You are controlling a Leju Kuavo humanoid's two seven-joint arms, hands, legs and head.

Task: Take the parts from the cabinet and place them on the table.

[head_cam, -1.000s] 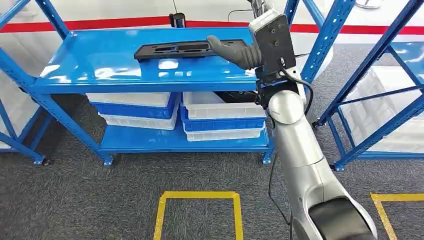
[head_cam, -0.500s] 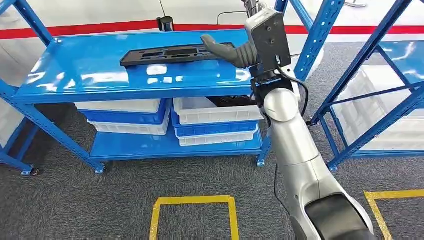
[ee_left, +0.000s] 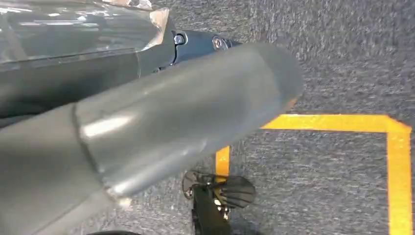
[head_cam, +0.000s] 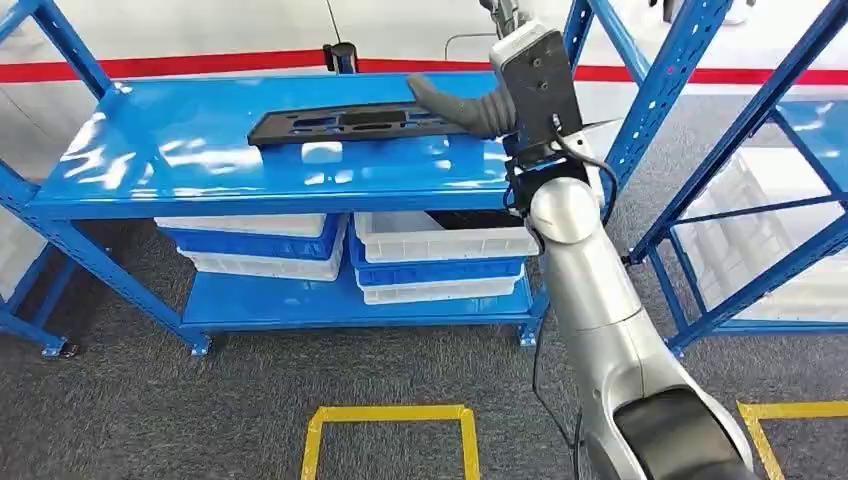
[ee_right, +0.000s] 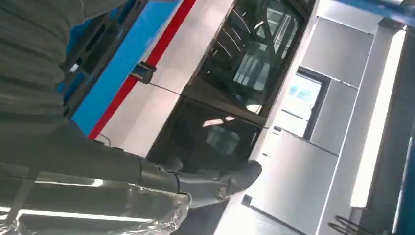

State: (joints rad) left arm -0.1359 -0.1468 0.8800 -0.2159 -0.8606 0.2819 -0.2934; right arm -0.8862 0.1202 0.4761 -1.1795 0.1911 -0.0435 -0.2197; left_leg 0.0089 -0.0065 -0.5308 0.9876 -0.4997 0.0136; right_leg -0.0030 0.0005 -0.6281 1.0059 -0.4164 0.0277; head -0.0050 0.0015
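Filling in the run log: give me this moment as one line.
right hand: over end of black part, grasp unclear | part: flat on blue shelf top | left hand: hanging above floor | stage: pickup

On the blue shelf top (head_cam: 200, 165), bare surface lies open at nine o'clock of the black part (head_cam: 345, 122), and a strip along the front edge at six. A blue upright (head_cam: 655, 95) stands at three o'clock of the right hand (head_cam: 470, 105). White bins (head_cam: 440, 240) pack the tier beneath.
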